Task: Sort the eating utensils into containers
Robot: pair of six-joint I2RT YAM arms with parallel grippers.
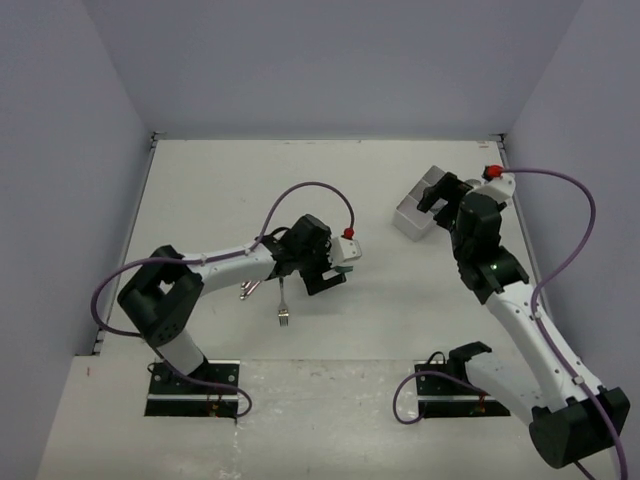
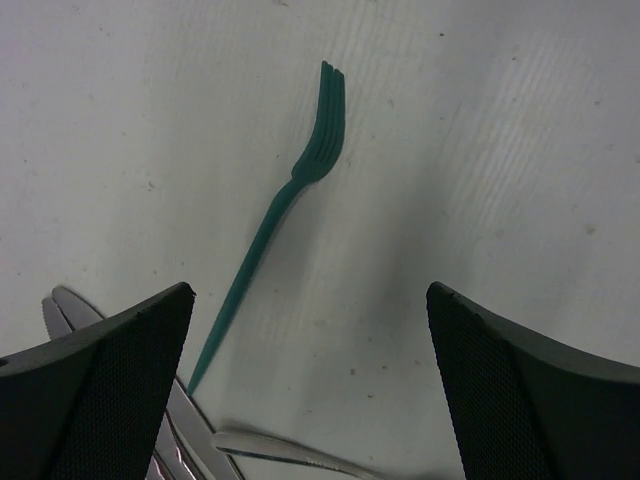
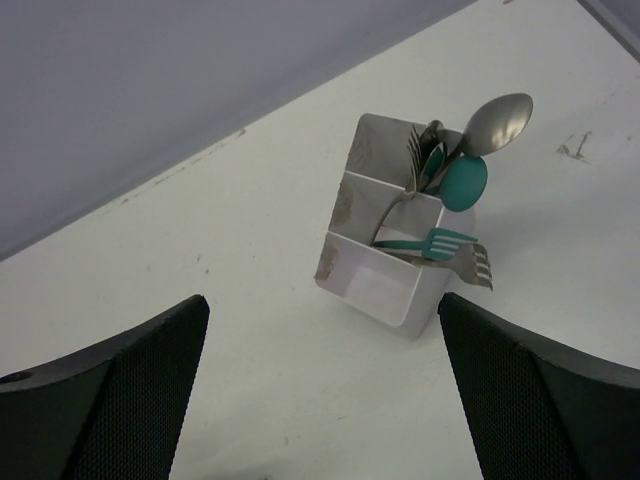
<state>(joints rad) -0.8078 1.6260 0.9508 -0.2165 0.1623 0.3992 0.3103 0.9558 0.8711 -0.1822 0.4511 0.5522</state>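
Note:
In the left wrist view a teal fork [image 2: 290, 200] lies on the table, tines pointing away. It lies ahead of my open left gripper [image 2: 310, 300], which holds nothing. Silver knives [image 2: 62, 305] and a silver handle [image 2: 290, 455] lie by the left finger [image 2: 100, 380]. From above, the left gripper [image 1: 328, 272] hovers over this pile, with a silver fork [image 1: 283, 305] beside it. The white three-part container [image 3: 335, 250] holds a silver spoon [image 3: 500, 120], a teal spoon [image 3: 463, 183], a teal fork [image 3: 440, 240] and a silver fork [image 3: 480, 262]. My right gripper [image 3: 322, 300] stands open and empty just before it.
The container [image 1: 412, 218] sits at the back right of the table, near the right wall. Its nearest compartment [image 3: 380, 285] holds nothing. Purple cables loop over both arms. Grey walls enclose the table on three sides.

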